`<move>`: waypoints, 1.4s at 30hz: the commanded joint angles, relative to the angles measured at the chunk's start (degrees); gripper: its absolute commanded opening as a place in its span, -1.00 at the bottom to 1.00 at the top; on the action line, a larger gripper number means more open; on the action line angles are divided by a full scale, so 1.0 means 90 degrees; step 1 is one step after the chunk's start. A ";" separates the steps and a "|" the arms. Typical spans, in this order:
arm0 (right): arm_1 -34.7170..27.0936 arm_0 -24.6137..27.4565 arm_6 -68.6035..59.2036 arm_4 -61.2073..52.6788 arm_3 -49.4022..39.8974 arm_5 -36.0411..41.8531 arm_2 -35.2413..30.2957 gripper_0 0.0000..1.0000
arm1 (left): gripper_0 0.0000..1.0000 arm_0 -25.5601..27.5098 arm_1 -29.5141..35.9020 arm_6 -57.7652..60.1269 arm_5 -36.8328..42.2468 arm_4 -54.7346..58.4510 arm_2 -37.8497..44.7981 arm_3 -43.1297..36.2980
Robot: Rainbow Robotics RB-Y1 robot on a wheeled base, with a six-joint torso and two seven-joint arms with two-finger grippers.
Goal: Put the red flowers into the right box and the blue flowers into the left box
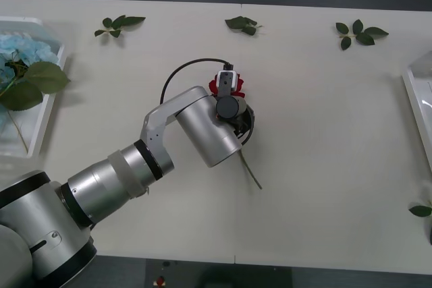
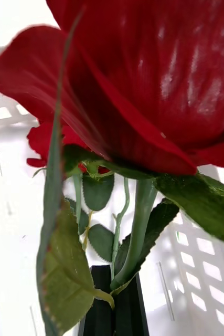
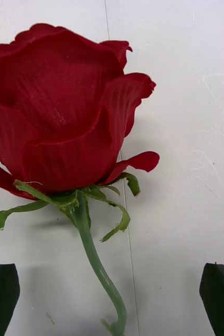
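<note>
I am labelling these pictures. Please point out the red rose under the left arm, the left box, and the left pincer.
red rose (image 3: 59, 110), left wrist view, on the bloom.
left box (image 1: 52, 89), front view, on its rim.
left pincer (image 3: 112, 294), left wrist view, midway between its open fingertips.

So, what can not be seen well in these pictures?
- Front view: the left arm hides most of the table rose.
- Front view: the right box is cut off by the edge; its contents are unseen.
- Right wrist view: the held rose blocks much of what lies behind.
</note>
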 commanded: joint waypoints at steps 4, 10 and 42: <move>-0.0197 -0.0079 0.0145 0.0178 -0.0025 -0.0292 -0.0024 -0.39 | 1.00 -0.0153 -0.0074 0.0143 -0.0079 -0.0146 -0.0153 0.0119; -0.0207 -0.0079 0.0155 0.0178 -0.0025 -0.0380 0.0045 1.00 | 1.00 -0.0153 -0.0074 0.0143 -0.0079 -0.0146 -0.0153 0.0129; -0.0197 -0.0079 0.0360 -0.2507 -0.1402 0.2110 0.0425 1.00 | -1.00 -0.0153 0.0707 0.0348 -0.0577 -0.0077 0.0043 -0.1443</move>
